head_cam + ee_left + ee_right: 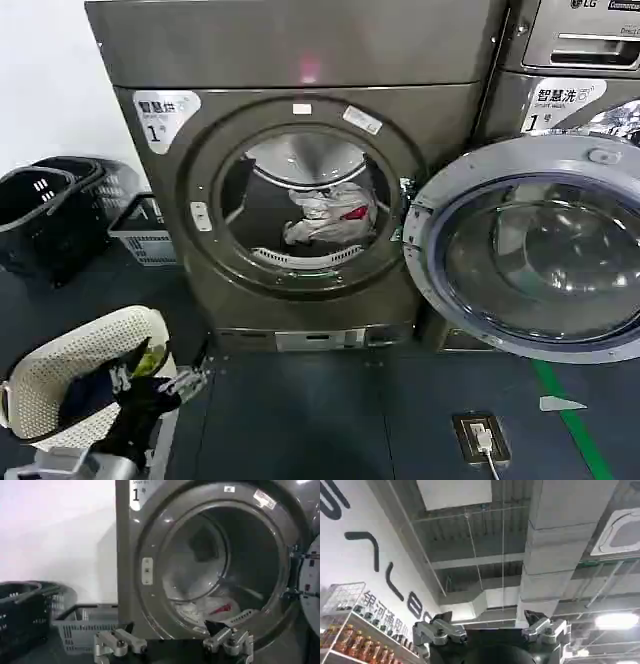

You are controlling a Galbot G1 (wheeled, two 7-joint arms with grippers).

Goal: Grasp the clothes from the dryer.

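Observation:
The dryer (pixel 300 50) stands straight ahead with its round door (pixel 530 250) swung open to the right. The clothes (pixel 328 214), a white and pale grey bunch with a red patch, lie in the steel drum. My left gripper (pixel 188 381) is low on the left, in front of the dryer's bottom corner and well short of the porthole. In the left wrist view it (pixel 170 629) is open and empty, facing the dryer (pixel 150 540) and the clothes (pixel 210 611). In its own wrist view my right gripper (pixel 488 617) is open, empty, and pointing at the ceiling.
A white mesh basket (pixel 40 385) with dark navy and yellow-green garments is beside the left arm. Black baskets (pixel 45 215) and a grey one (pixel 145 235) stand left of the dryer. The LG machine (pixel 580 40) is behind the open door. A floor socket (pixel 480 437) lies ahead.

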